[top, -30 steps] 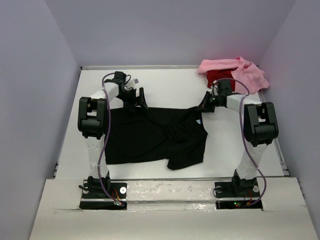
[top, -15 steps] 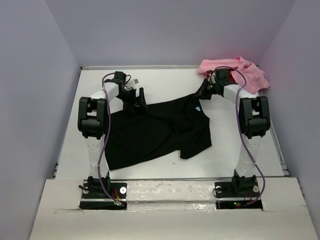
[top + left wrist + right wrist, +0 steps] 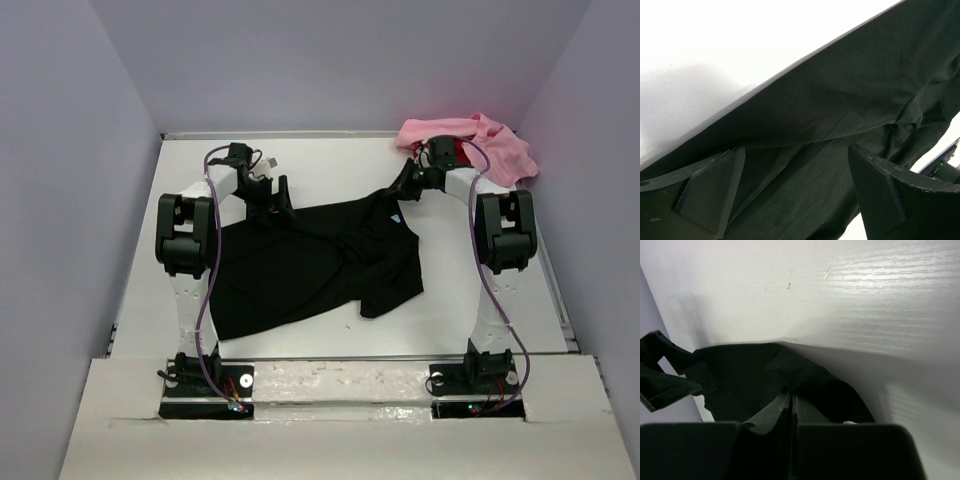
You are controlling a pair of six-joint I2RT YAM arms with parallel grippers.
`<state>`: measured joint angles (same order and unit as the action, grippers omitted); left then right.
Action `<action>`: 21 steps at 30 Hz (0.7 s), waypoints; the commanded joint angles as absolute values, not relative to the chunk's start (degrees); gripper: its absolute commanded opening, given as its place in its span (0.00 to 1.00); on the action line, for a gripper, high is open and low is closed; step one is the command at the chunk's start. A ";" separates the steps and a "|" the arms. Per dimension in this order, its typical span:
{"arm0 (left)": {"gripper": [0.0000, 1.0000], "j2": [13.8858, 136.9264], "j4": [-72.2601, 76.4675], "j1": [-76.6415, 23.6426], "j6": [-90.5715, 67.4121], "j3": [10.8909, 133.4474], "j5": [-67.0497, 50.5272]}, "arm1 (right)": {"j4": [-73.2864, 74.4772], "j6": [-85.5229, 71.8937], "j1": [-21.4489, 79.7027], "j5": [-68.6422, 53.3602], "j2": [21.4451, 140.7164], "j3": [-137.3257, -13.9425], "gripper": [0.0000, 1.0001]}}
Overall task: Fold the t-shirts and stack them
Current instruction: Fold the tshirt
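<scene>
The black t-shirt [image 3: 310,265] lies spread and rumpled across the middle of the white table, its light neck label [image 3: 396,216] facing up. My right gripper [image 3: 402,188] is shut on its far right corner, drawn out toward the back. In the right wrist view the gripper [image 3: 791,396] pinches the black cloth [image 3: 740,380]. My left gripper [image 3: 282,200] hangs open over the shirt's far left edge. In the left wrist view the cloth [image 3: 840,100] lies loose under that gripper [image 3: 795,152]. The pink t-shirt [image 3: 500,150] lies bunched in the back right corner over the red one [image 3: 467,153].
Pale lavender walls close the table [image 3: 330,160] in at the back and both sides. The pink and red heap lies just behind my right wrist. My left arm's gripper [image 3: 665,375] shows at the left edge of the right wrist view.
My right gripper has moved back with the shirt's corner, dragging the black shirt's right side along and stretching it diagonally. The left arm has stayed still.
</scene>
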<state>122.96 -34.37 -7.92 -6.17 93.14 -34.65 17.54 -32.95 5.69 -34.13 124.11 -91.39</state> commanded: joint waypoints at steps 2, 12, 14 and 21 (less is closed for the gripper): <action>0.99 122.78 -37.18 -8.09 -4.92 93.96 -33.57 | 16.79 -33.49 5.98 -34.80 125.42 -95.79 0.00; 0.99 121.64 -36.74 -8.17 -4.57 92.38 -33.22 | 17.49 -37.97 3.79 -33.84 130.43 -103.17 0.00; 0.99 121.29 -36.56 -8.17 -4.57 91.85 -33.22 | 17.66 -38.23 3.17 -34.02 132.00 -104.76 0.00; 0.99 119.63 -36.04 -8.26 -4.57 88.86 -32.78 | 17.84 -39.90 2.02 -34.54 136.31 -110.82 0.00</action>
